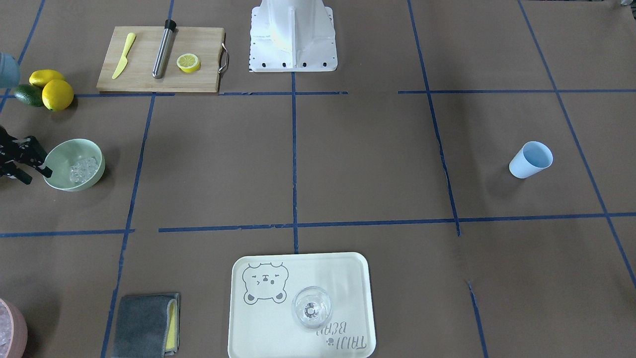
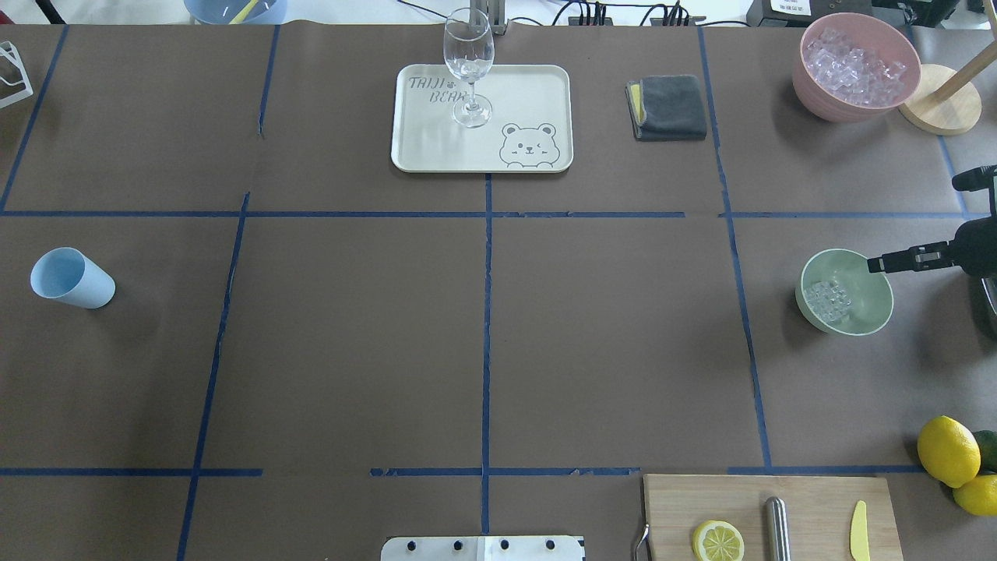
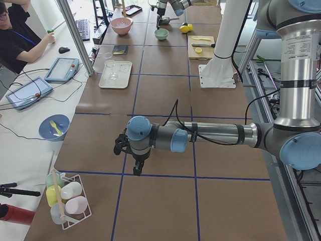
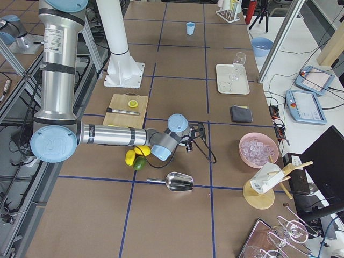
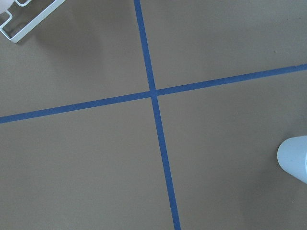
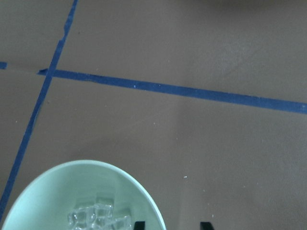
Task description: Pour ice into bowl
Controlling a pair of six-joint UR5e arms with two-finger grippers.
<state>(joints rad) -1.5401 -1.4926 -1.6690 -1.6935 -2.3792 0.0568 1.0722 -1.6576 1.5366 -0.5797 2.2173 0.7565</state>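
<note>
Round pale mint-green bowl (image 2: 861, 292): on the brown-paper table (image 2: 483, 327), close to its right edge, about midway between the near and far edges.
Small clear ice cubes (image 2: 827, 300): heaped inside the bowl, on the side away from the right gripper.
Right gripper (image 6: 171, 225): jaws apart, nothing held. One finger (image 2: 903, 259) reaches over the bowl's rim, the other sits outside it. Contact with the rim cannot be told.
Left gripper (image 3: 136, 168): above the table toward its left edge, pointing down. Fully open.
Light blue cup (image 2: 70, 279): near the left edge, well apart from the bowl.
Pink bowl of ice (image 2: 857, 66): far right corner.
Clear stemmed glass (image 2: 468, 62): on the cream tray (image 2: 436, 148) at the far edge.
</note>
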